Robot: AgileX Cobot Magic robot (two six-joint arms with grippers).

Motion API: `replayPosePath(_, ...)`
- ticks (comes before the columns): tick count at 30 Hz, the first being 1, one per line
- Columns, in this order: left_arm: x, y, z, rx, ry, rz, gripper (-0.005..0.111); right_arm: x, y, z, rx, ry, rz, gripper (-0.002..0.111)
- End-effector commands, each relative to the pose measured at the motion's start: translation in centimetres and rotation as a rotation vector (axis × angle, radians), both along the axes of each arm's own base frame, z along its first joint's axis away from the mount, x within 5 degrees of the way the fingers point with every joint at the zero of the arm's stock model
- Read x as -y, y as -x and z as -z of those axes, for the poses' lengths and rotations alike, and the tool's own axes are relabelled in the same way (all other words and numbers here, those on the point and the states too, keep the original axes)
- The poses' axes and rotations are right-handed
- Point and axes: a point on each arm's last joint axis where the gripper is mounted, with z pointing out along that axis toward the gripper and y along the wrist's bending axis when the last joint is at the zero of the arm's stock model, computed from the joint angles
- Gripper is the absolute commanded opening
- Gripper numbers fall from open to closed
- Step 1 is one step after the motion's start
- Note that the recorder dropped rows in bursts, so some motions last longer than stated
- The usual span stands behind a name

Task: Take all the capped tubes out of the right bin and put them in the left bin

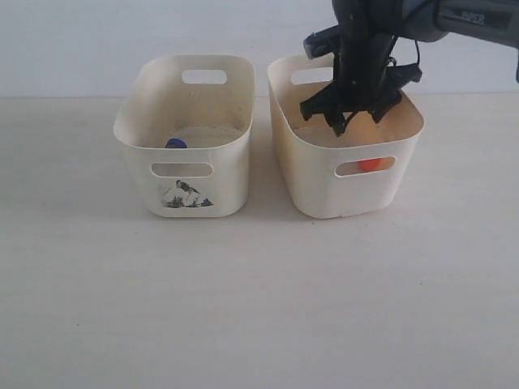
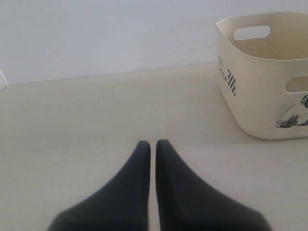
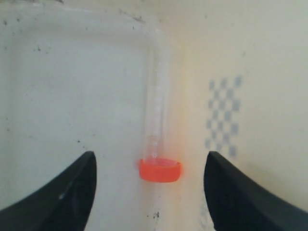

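Observation:
The plain right bin (image 1: 324, 182) holds an orange-capped tube (image 3: 159, 144), lying on the bin floor beside a wall; its orange cap (image 1: 370, 164) shows through the front handle slot. My right gripper (image 3: 150, 166) is open inside this bin, its fingers spread either side of the tube's cap without touching it; in the exterior view the right gripper (image 1: 354, 121) hangs at rim height. The left bin (image 1: 219, 182) with the bird print holds a blue-capped tube (image 1: 176, 143). My left gripper (image 2: 150, 143) is shut on nothing, raised over the table, apart from the left bin (image 2: 250, 106).
Both bins stand side by side near a white back wall, with a narrow gap between them. The right arm (image 1: 454, 20) reaches in from the upper right. Pale tabletop (image 1: 259, 308) stretches in front of the bins.

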Motion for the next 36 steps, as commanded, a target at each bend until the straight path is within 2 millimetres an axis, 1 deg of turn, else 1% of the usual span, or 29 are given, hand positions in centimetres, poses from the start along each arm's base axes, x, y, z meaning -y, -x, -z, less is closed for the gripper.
replayPosePath(1, 0.0, 0.0, -0.2, 0.015, 0.023, -0.001, 0.004, -1.9, 0.7, -2.4, 0.063, 0.016, -0.089, 0.061)
replayPosePath(4, 0.0, 0.0, -0.2, 0.015, 0.023, -0.001, 0.004, -3.7, 1.1, -2.3, 0.076, 0.053, -0.150, 0.061)
replayPosePath(6, 0.0, 0.0, -0.2, 0.015, 0.023, -0.001, 0.004, -4.4, 1.1, -2.0, 0.090, 0.086, -0.178, 0.061)
replayPosePath(8, 0.0, 0.0, -0.2, 0.015, 0.023, -0.001, 0.004, -4.7, 1.1, -1.6, 0.093, 0.109, -0.190, 0.061)
replayPosePath(10, 0.0, 0.0, -0.2, 0.015, 0.023, -0.001, 0.004, -4.6, 1.0, -1.0, 0.078, 0.123, -0.171, 0.061)
replayPosePath(11, 0.0, 0.0, -0.2, 0.015, 0.023, -0.001, 0.004, -4.4, 1.0, -0.5, 0.064, 0.136, -0.142, 0.064)
replayPosePath(13, 0.0, 0.0, -0.2, 0.015, 0.023, -0.001, 0.004, -3.9, 0.9, 0.2, 0.049, 0.158, -0.096, 0.074)
replayPosePath(15, 0.0, 0.0, -0.2, 0.015, 0.023, -0.001, 0.004, -3.6, 0.7, 0.9, 0.031, 0.174, -0.087, 0.083)
replayPosePath(18, 0.0, 0.0, -0.2, 0.015, 0.023, -0.001, 0.004, -3.6, 0.7, 1.3, 0.023, 0.177, -0.074, 0.083)
replayPosePath(21, 0.0, 0.0, -0.2, 0.015, 0.023, -0.001, 0.004, -3.6, 0.6, 1.3, 0.037, 0.165, -0.055, 0.082)
replayPosePath(24, 0.0, 0.0, -0.2, 0.015, 0.023, -0.001, 0.004, -3.7, 0.5, 0.9, 0.062, 0.153, -0.060, 0.079)
replayPosePath(26, 0.0, 0.0, -0.2, 0.015, 0.023, -0.001, 0.004, -3.7, 0.5, 0.2, 0.083, 0.143, -0.056, 0.079)
replayPosePath(33, 0.0, 0.0, -0.2, 0.015, 0.023, -0.001, 0.004, -3.8, 0.7, -3.3, 0.195, 0.085, -0.056, 0.079)
replayPosePath(36, 0.0, 0.0, -0.2, 0.015, 0.023, -0.001, 0.004, -3.7, 0.7, -3.7, 0.211, 0.092, -0.046, 0.079)
